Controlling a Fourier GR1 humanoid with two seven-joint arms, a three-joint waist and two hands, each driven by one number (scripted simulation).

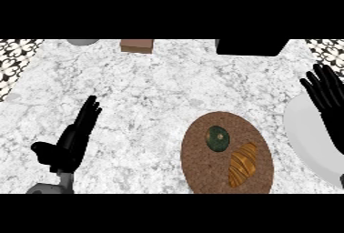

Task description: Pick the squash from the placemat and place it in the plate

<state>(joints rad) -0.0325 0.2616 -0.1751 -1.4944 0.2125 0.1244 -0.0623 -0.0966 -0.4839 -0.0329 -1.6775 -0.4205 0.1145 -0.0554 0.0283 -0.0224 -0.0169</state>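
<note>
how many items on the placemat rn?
2. On the round brown placemat: a dark green squash toward its upper left, and a croissant just right of and below it. Nothing seems hidden, though the placemat's lower edge is cut off by the view.

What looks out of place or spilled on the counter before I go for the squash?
Nothing stands out. The squash and a croissant lie apart on the round placemat, nothing spilled. The white plate sits right of it, partly under the open right hand. The left hand is open.
</note>
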